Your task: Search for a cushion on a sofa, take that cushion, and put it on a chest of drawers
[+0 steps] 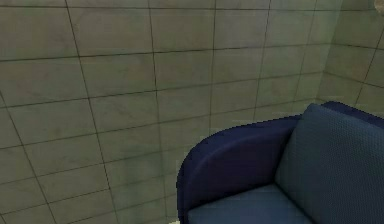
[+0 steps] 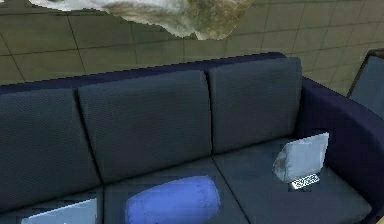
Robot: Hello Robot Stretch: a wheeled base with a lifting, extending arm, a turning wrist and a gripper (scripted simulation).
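Tiled wall (image 2: 40,55) backed a navy sofa (image 2: 150,120); probably a blue cushion (image 2: 172,200) lay on its seat. Search looked done; the next move needed a reach. Claw state: couldn't tell.

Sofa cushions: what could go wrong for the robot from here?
The pale cushion has a small flat white object lying just below it, which a grab might knock away. The rounded blue cushion may roll when touched. In the forward view the sofa sits close, so driving ahead risks a bump.
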